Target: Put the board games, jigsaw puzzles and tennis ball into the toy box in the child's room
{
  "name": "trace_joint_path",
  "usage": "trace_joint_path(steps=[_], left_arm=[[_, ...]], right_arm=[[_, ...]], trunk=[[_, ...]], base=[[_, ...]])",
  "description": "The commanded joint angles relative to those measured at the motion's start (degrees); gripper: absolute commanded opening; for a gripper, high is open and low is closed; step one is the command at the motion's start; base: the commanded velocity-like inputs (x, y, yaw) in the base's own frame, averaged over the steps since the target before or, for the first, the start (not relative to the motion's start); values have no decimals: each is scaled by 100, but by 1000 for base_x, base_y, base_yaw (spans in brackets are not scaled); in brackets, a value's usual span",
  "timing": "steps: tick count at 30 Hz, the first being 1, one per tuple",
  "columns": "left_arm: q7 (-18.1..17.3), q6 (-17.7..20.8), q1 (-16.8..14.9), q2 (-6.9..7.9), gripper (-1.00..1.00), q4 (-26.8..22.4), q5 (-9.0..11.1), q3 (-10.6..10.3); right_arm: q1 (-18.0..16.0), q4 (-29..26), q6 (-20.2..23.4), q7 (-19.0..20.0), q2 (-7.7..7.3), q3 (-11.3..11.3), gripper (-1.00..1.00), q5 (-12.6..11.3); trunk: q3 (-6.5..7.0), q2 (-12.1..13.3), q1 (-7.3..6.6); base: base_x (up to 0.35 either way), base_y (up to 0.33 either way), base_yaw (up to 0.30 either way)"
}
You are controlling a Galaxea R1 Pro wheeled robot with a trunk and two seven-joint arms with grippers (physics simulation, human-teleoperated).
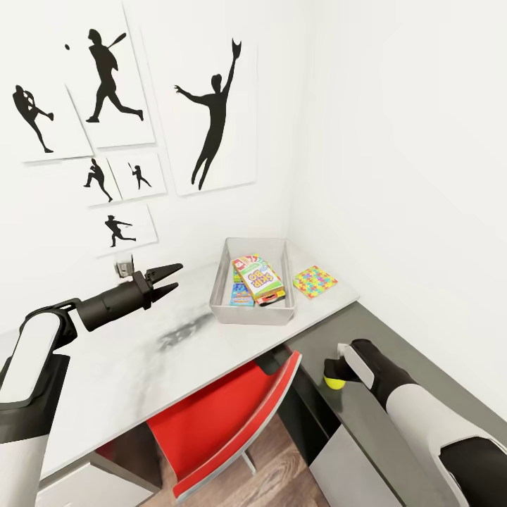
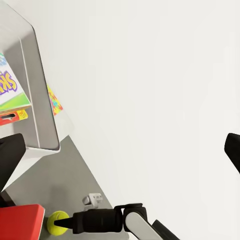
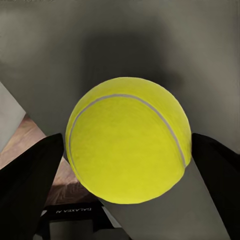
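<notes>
Tennis ball (image 3: 128, 140) sits clamped between the two dark fingers of the right gripper (image 1: 334, 374), held low beside the table's dark grey side panel (image 1: 394, 338), to the right of the red chair (image 1: 225, 415); in the head view much of the ball shows past the wrist. The right arm reaches forward and down from the near right. The toy box (image 1: 218, 289) lies on the table (image 1: 141, 359) with its long axis running near to far, and the board games (image 1: 258, 277) stacked in it partly cover one another. One jigsaw puzzle (image 1: 315, 281) lies flat just right of the box. The left gripper (image 1: 171, 277) hovers over the tabletop, jaws spread and empty, arm stretched rightward.
</notes>
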Motion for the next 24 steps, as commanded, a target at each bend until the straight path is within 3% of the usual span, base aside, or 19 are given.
trace_joint_path(steps=[1, 16, 24], left_arm=[[-24, 25, -6, 0, 100, 2, -25, 6], [-25, 20, 64, -30, 100, 42, -66, 2], [-48, -33, 419, -68, 100, 45, -88, -2]], right_arm=[[-4, -11, 14, -48, -8, 43, -100, -72], [-10, -97, 28, -47, -60, 39, -100, -72], [29, -542, 84, -62, -140, 25, -100, -77]], trunk=[[-11, -11, 4], [-11, -11, 4], [-11, -11, 4]], base=[[0, 0, 0], [0, 0, 0], [0, 0, 0]])
